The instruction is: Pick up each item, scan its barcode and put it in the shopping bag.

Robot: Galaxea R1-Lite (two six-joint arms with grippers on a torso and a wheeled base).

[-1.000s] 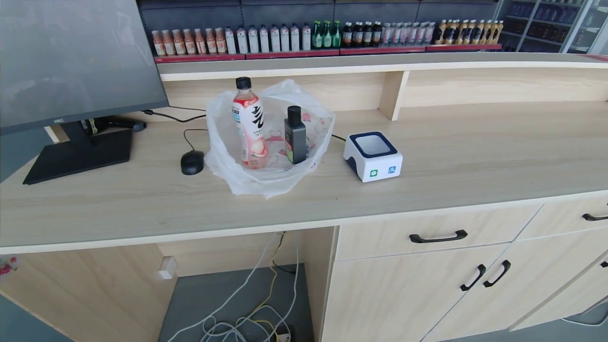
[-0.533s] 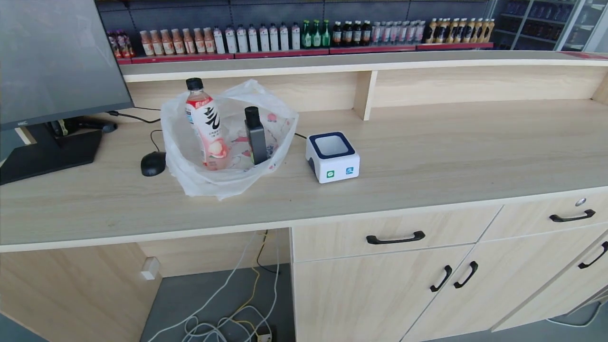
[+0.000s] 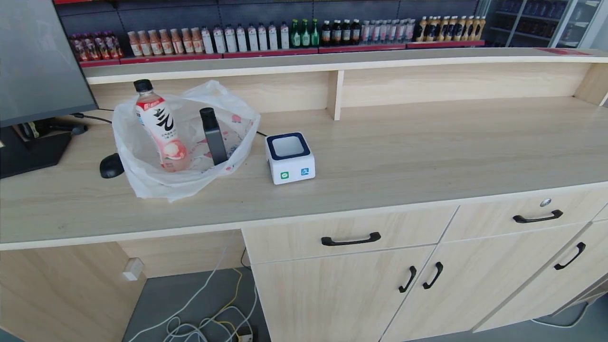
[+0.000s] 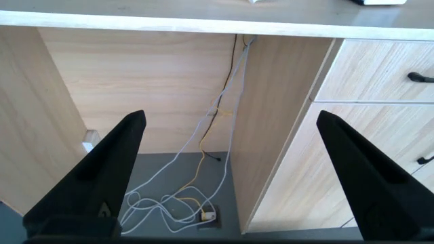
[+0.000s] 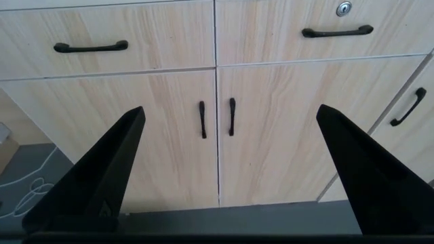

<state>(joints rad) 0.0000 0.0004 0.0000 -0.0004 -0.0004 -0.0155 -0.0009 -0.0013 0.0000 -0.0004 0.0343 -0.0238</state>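
- Standing upright inside the white shopping bag [image 3: 142, 183] on the counter [image 3: 427, 152]: a peach drink bottle [image 3: 161, 135], then a dark bottle [image 3: 213, 140].
- White scanner box [image 3: 289, 157] just right of the bag.
- Left gripper [image 4: 230, 122], jaws wide apart, above counter height, facing the cables [image 4: 178, 203].
- Right gripper [image 5: 230, 115], jaws wide apart, before the cupboard doors [image 5: 285, 135].
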